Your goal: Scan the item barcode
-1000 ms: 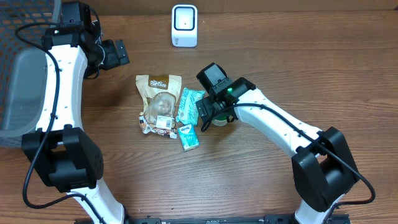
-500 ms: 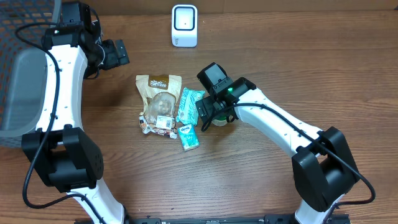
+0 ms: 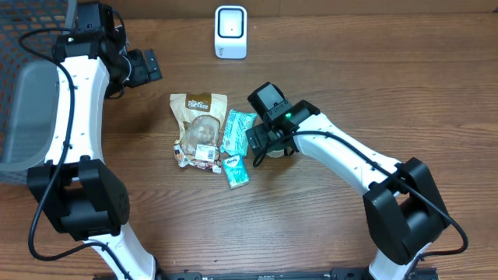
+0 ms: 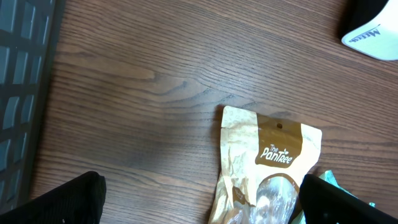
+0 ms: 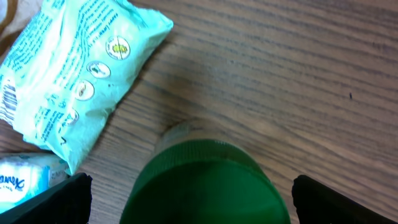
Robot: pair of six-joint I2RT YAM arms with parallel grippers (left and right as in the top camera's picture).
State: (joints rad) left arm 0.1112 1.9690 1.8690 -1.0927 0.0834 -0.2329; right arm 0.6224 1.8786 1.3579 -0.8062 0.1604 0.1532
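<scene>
A green-capped bottle [image 3: 275, 152] [image 5: 205, 183] stands upright right of the packets. My right gripper [image 3: 265, 145] [image 5: 202, 202] hangs over it, open, one finger on each side of the cap without touching it. A teal packet [image 3: 236, 131] [image 5: 68, 81] lies left of the bottle. A brown Pantree pouch [image 3: 199, 124] [image 4: 264, 168] lies left of that, and a small blue-and-white packet [image 3: 236, 171] [image 5: 22, 177] lies in front. The white scanner [image 3: 231, 31] [image 4: 373, 31] stands at the back edge. My left gripper [image 3: 145, 68] [image 4: 202, 204] is open and empty, up at the back left above the pouch's top.
A grey basket with lattice sides sits at the left edge. A colourful pattern shows at the pouch's lower end. Bare wood [image 3: 373, 85] spreads right of the scanner and along the front.
My right gripper has come down slightly over the green cap. The left arm and the packets have not moved.
</scene>
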